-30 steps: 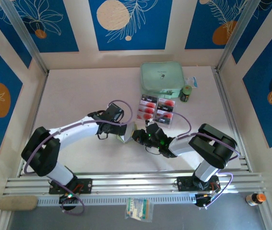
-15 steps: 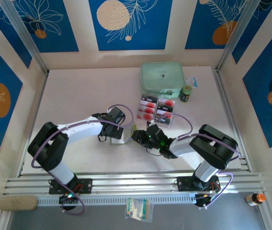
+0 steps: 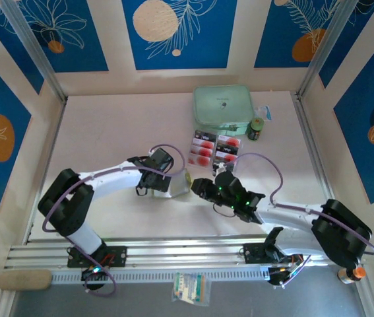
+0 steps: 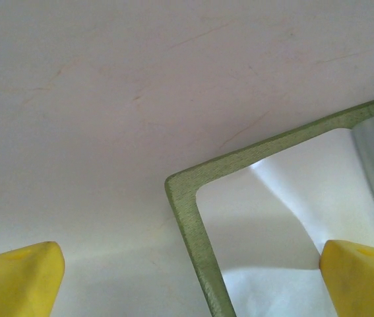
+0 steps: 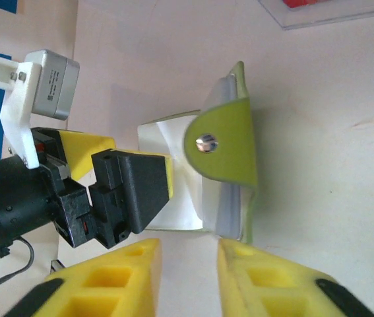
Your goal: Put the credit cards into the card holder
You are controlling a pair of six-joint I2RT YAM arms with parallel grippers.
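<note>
- The right tool (image 5: 188,267) is hovering at the bottom middle of its wrist view. Its jaws are parted by a narrow gap and grasping nothing, just short of the card holder (image 5: 229,148).
- The left tool (image 4: 188,277) is standing released and wide, straddling the holder's olive corner. One fingertip is over bare desk (image 4: 107,79) and the other over the pale lining.
- The card holder is lying opened at the centre of the overhead view, between both tools, its snap tab facing the right wrist camera.
- The credit cards (image 3: 215,148) are sitting in the clear tray (image 5: 332,16), up and to the right of the holder.
- Likely step: steadying the opened holder. The left tool should be pressing the flap flat, not closing.
- The right tool should be laying the holder's raised cover out flat.
</note>
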